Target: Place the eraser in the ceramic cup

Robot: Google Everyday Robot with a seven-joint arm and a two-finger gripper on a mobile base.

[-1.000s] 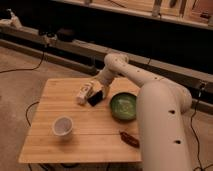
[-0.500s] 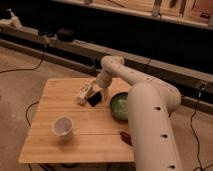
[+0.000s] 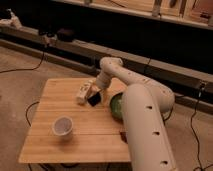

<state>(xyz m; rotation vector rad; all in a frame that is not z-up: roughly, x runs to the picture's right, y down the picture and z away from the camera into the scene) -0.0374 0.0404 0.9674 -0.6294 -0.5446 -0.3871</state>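
Though aslant, eraser (image 3: 93, 100) at gripper (image 3: 95, 92)

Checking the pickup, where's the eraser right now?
The eraser lies far back on the table in the camera view, between the bottle and the bowl, with the hand right at it.

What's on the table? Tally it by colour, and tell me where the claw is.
White: 2 (cup, bottle)
Black: 1 (eraser)
Green: 1 (bowl)
Dark brown: 1 (oblong piece, partly hidden by the arm)
Total: 5
Claw: down at the eraser, next to the bottle.
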